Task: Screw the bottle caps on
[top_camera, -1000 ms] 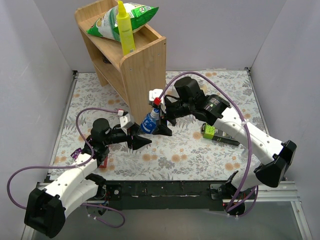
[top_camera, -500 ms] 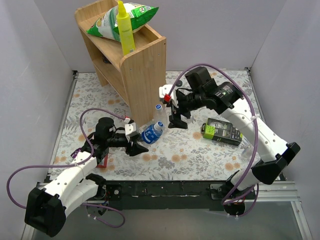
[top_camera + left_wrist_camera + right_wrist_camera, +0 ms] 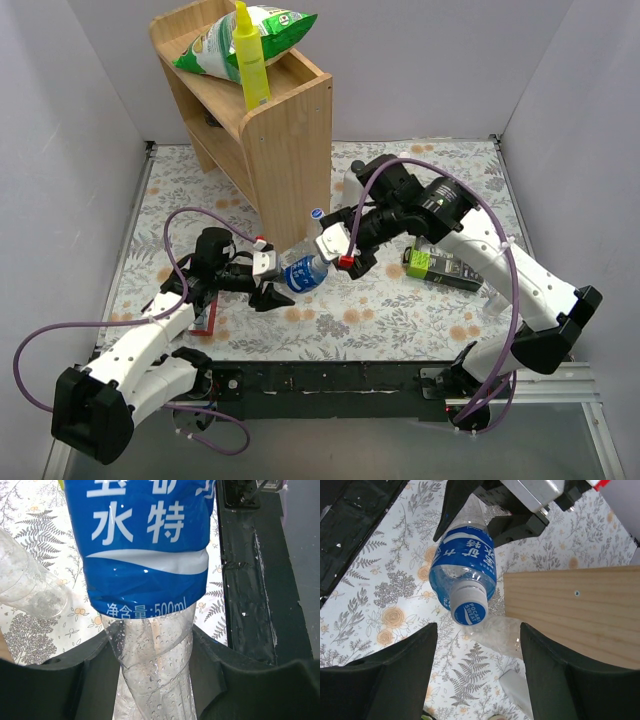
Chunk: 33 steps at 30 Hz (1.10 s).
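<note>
My left gripper (image 3: 272, 286) is shut on the base of the blue-label bottle (image 3: 301, 272), which it holds tilted above the mat; the left wrist view shows the clear base (image 3: 155, 665) pinched between both fingers. A whitish-blue cap (image 3: 468, 611) sits on its neck. My right gripper (image 3: 345, 255) is open and empty, its jaws wide apart just off the capped end (image 3: 477, 626), not touching it. The plain bottle (image 3: 317, 228) stands by the shelf with a blue cap (image 3: 316, 213) on top; it also shows in the right wrist view (image 3: 506, 632).
A wooden shelf (image 3: 285, 130) stands at the back left with a green chip bag (image 3: 255, 35) and a yellow bottle (image 3: 250, 60) on top. A green and black box (image 3: 440, 266) lies under the right arm. A red item (image 3: 205, 322) lies under the left arm.
My right gripper drew back up and to the right from the blue-label bottle, then came back down to its capped end. My left gripper kept hold of the bottle and shifted slightly.
</note>
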Tool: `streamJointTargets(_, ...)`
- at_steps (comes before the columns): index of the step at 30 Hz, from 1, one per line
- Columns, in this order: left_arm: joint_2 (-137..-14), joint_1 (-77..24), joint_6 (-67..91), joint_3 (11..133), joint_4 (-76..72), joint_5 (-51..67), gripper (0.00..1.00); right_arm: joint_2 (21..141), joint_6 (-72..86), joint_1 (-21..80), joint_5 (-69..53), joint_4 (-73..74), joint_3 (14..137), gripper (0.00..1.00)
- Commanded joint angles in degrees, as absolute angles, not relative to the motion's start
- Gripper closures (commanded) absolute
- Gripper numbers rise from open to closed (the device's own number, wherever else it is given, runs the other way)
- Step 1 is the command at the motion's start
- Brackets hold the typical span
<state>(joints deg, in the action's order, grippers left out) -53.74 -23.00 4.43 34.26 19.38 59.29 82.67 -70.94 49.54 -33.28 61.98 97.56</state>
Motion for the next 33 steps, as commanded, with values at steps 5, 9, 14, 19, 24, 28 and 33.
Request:
streamJointTargets(5,-53.88,-22.76,0.62,37.00,21.27,61.17,1.00,84.29,-81.11,52.12,-35.16,67.58,98.70,0.35)
streamJointTargets(9,-54.05,-22.76,0.44,37.09,21.36,61.17,1.00,84.73,-82.00,52.91,-35.07,67.68,98.70,0.39)
streamJointTargets(14,-54.32,-22.76,0.44,37.18,21.36,61.17,1.00,85.78,-81.39,53.35,-34.37,66.54,99.05,0.51)
streamJointTargets(19,-54.40,-22.76,0.26,37.18,20.92,61.17,1.00,87.10,-74.22,53.44,-33.14,63.99,99.23,0.66)
streamJointTargets(24,-54.58,-22.76,1.58,36.48,18.72,60.30,1.00,90.96,-62.26,52.83,-33.57,62.67,101.77,0.80)
streamJointTargets(28,-53.97,-22.76,2.99,34.81,16.09,57.40,1.00,96.14,-46.44,49.23,-39.96,62.93,109.48,0.85)
streamJointTargets(33,-52.04,-22.85,7.37,32.00,9.77,51.87,1.00,104.58,-22.92,43.87,-48.06,64.68,116.18,0.92)
